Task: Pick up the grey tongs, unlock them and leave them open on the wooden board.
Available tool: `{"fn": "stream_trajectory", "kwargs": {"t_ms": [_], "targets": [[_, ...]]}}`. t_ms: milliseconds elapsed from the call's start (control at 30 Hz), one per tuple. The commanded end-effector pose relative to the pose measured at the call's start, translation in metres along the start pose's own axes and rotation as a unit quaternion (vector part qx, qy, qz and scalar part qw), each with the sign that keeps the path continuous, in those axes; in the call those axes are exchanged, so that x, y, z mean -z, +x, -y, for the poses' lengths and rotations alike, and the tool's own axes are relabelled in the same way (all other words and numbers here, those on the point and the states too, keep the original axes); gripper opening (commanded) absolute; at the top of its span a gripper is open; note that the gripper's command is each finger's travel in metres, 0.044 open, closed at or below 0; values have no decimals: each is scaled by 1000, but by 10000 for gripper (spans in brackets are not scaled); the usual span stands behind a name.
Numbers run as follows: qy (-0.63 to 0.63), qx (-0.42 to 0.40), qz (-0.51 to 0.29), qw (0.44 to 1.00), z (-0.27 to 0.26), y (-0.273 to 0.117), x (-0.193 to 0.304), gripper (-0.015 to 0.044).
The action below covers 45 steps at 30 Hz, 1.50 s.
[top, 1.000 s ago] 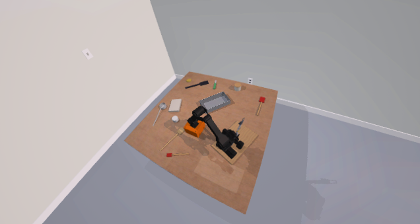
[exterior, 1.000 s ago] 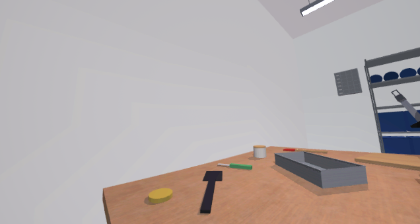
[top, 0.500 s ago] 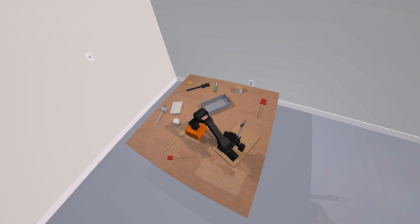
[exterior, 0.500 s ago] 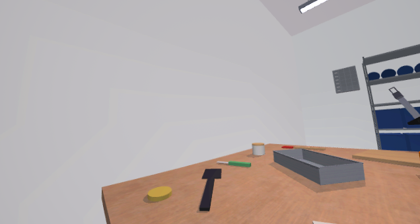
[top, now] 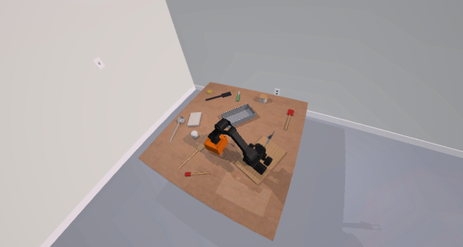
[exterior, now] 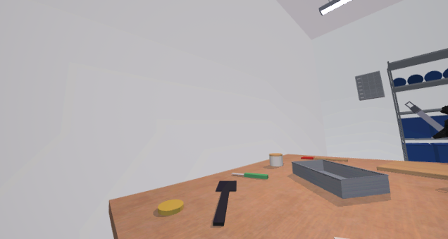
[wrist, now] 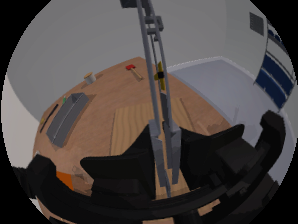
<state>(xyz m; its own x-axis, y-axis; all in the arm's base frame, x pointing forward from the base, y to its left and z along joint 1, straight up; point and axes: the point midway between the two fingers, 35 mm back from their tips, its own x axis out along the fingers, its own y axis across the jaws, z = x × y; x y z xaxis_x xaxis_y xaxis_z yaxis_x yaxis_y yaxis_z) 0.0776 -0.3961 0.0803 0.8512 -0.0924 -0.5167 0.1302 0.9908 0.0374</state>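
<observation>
The grey tongs (top: 269, 137) (exterior: 427, 118) (wrist: 156, 140) are off the tin and held in the air. Their hinge end slants upward in the exterior view; in the wrist view their two arms lie close together, with a yellow and black piece beside them. My gripper (top: 265, 151) (wrist: 156, 125) is shut on the tongs, with one finger on each side. The tips are partly hidden by the gripper. The wooden board (top: 278, 154) (exterior: 412, 170) (wrist: 130, 120) lies beneath. The roasting tin (top: 238, 116) (exterior: 364, 187) (wrist: 65, 120) is empty.
The orange arm base (top: 216, 148) stands mid-table. A white jar (top: 263, 99) (exterior: 276, 160) and a red-headed spatula (top: 290, 113) lie beyond the board. A black turner (top: 218, 96) (exterior: 222, 205) and a green-handled tool (top: 238, 97) (exterior: 256, 175) are behind the tin.
</observation>
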Motion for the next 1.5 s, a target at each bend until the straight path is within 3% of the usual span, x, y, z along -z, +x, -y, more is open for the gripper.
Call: {"fn": "stream_trajectory", "kwargs": {"t_ms": [0,500,1000,1467], "targets": [[6,-12,-53,998,0,8,-2,-150],[21,-23,-271,962,-1,25,3,-150],[4,30,-469,883,5,19,-10,-150],[1,38,-486,873,6,18,-12,-150]]}}
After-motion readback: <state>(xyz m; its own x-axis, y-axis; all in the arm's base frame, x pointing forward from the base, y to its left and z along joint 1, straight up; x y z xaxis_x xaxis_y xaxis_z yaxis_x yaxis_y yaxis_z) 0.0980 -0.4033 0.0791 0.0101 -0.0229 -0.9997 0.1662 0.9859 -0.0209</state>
